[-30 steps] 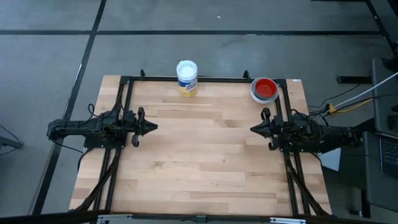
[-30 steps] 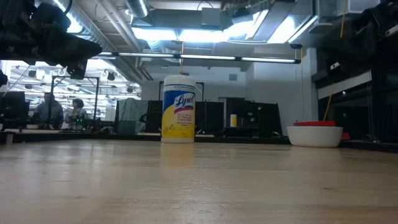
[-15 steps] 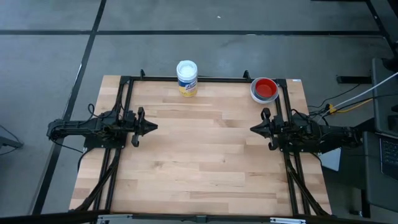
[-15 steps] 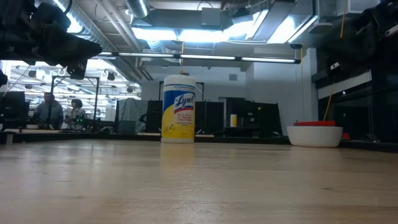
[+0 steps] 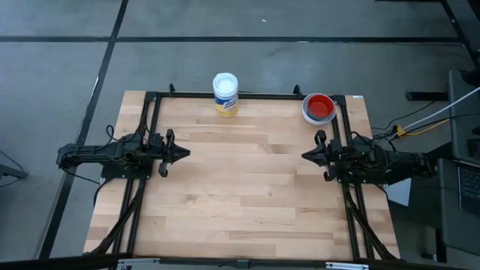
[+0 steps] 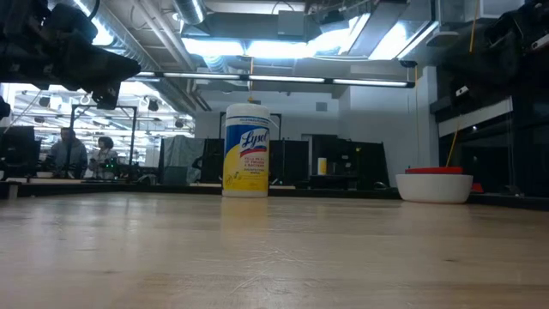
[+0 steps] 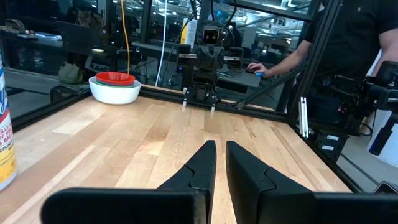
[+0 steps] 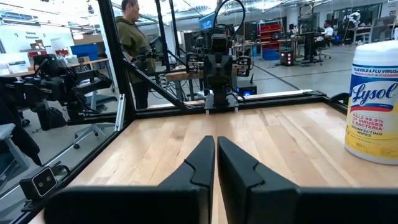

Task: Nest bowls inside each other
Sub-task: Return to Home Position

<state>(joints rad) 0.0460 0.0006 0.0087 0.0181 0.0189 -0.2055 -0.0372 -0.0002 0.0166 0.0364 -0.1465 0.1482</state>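
Observation:
The bowls (image 5: 318, 108) stand as one nested stack at the table's far right corner, resting on their base. A red bowl (image 6: 434, 171) is on top and a white bowl (image 6: 434, 188) is outermost. The left wrist view shows a green rim (image 7: 127, 91) between them. My left gripper (image 5: 187, 153) waits at the table's left edge, pointing level toward the middle, its fingers (image 7: 205, 158) nearly together around nothing. My right gripper (image 5: 304, 155) waits at the right edge facing it, shut and empty, just near of the stack.
A tall white wipes canister with a yellow label (image 5: 225, 94) stands at the far edge, left of centre. Black frame rails (image 5: 150, 135) run along the table's left, right and far sides. People show beyond the table in both wrist views.

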